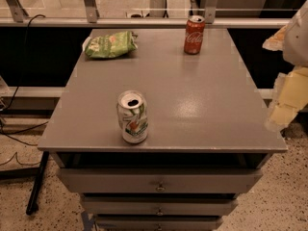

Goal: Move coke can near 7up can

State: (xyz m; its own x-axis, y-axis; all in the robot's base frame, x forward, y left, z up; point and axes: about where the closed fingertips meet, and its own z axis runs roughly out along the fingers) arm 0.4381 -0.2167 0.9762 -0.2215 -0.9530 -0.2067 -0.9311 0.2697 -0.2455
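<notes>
The coke can, red with white script and a silver top, stands upright at the far right of the grey cabinet top. The 7up can, white with green and red markings and an open silver top, stands upright near the front edge, left of centre. The two cans are far apart. My gripper shows as a pale white and yellow shape at the right edge of the view, beside the cabinet and off its top, well away from both cans and holding nothing that I can see.
A green chip bag lies at the far left corner of the top. Drawers sit below the front edge. A rail and glass wall run behind the cabinet. Cables lie on the floor to the left.
</notes>
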